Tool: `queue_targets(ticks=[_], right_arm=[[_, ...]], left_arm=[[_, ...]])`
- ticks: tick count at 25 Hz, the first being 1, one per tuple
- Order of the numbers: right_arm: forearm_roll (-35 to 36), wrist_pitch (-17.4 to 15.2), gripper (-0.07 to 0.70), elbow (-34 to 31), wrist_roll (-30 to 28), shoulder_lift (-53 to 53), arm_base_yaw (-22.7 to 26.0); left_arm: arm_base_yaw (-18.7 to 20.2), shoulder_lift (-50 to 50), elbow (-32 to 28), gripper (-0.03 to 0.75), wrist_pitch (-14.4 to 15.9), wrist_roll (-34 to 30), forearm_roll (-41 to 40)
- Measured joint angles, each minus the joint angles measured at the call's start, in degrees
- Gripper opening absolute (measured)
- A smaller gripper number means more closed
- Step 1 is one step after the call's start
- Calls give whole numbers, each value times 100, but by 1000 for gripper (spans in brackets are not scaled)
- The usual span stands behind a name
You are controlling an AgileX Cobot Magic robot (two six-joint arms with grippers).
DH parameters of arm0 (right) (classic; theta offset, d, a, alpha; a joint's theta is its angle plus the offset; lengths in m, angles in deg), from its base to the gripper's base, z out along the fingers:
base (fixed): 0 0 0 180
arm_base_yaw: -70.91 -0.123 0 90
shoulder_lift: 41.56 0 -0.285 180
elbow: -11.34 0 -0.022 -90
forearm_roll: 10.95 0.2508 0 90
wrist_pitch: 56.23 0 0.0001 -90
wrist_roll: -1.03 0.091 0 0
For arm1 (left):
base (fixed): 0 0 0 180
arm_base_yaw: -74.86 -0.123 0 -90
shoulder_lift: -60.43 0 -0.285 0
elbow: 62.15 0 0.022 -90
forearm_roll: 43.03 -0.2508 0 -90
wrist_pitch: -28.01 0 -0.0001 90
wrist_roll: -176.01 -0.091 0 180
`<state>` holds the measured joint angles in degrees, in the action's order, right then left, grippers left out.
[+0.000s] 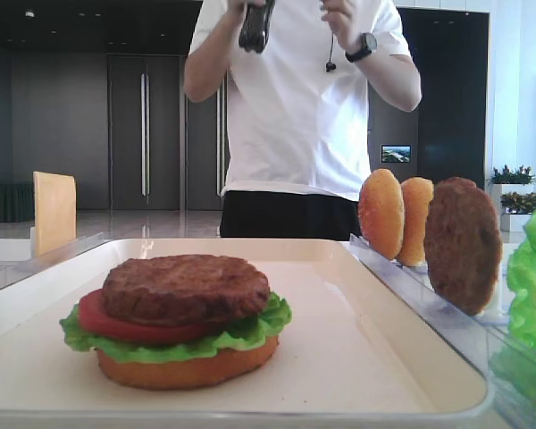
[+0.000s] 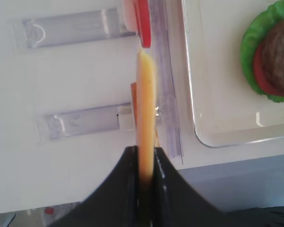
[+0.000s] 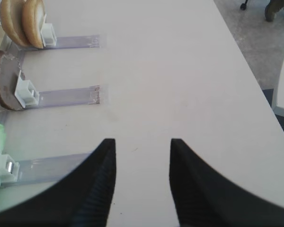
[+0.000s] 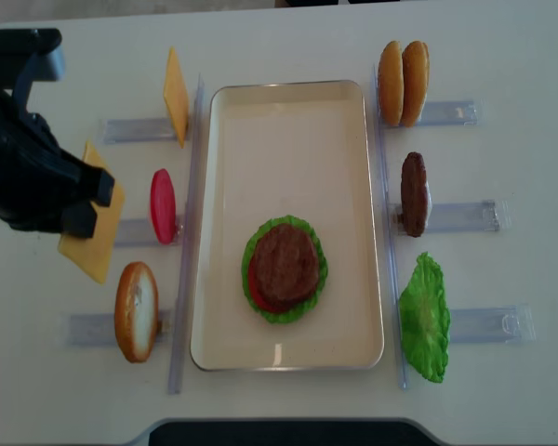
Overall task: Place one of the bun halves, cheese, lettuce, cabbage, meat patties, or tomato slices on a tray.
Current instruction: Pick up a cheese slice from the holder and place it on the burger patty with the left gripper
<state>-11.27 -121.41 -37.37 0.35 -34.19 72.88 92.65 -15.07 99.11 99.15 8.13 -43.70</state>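
My left gripper [image 2: 145,151] is shut on a yellow-orange cheese slice [image 2: 146,99], seen edge-on in the left wrist view. From overhead the gripper [image 4: 91,203] holds that cheese [image 4: 95,249] left of the cream tray [image 4: 288,351], above the racks. On the tray stands a stack [image 4: 284,269] of bun half, lettuce, tomato slice and meat patty [image 1: 186,288]. My right gripper [image 3: 143,142] is open over bare table with nothing between its fingers.
Clear racks flank the tray. The left racks hold another cheese slice [image 4: 175,96], a tomato slice [image 4: 163,204] and a bun half [image 4: 137,311]. The right racks hold two bun halves [image 4: 402,82], a patty [image 4: 414,193] and lettuce [image 4: 425,316]. A person [image 1: 299,98] stands behind the table.
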Motion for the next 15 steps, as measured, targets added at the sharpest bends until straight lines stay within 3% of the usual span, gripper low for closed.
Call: queue_targets(ticks=[9,15], right_arm=[[0,0,293,0,0,0,0],[0,0,293,0,0,0,0]], left_arm=[[0,110,-241,33,-59,43,134],[0,8,-241,33,-665,-113,840]])
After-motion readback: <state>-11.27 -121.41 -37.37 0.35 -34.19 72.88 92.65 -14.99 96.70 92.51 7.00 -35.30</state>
